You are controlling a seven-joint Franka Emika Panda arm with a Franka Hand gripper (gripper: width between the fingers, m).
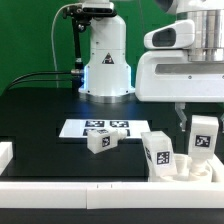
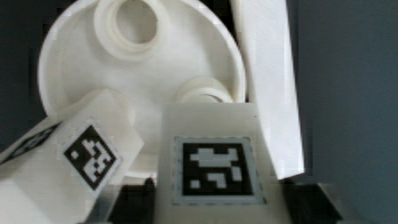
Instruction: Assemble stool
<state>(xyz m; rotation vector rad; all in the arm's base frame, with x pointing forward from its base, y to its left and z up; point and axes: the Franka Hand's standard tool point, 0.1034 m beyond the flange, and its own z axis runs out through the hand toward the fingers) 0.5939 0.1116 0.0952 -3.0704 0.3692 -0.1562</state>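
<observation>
The stool's round white seat [image 2: 125, 80] lies flat against the front rail, and in the exterior view it shows low at the right [image 1: 186, 170]. One tagged leg [image 1: 158, 152] stands tilted on it, also seen in the wrist view [image 2: 80, 140]. My gripper [image 1: 198, 133] is shut on a second tagged leg [image 2: 214, 150], held upright over the seat's edge with a dark finger [image 2: 317, 203] on each side. A third leg [image 1: 100, 140] lies loose on the black table at the exterior view's left of the seat.
The marker board [image 1: 97, 128] lies flat behind the loose leg. A long white rail [image 1: 90, 185] runs along the table's front edge, and another [image 1: 6, 152] stands at the exterior view's left. The robot base [image 1: 105, 60] stands at the back.
</observation>
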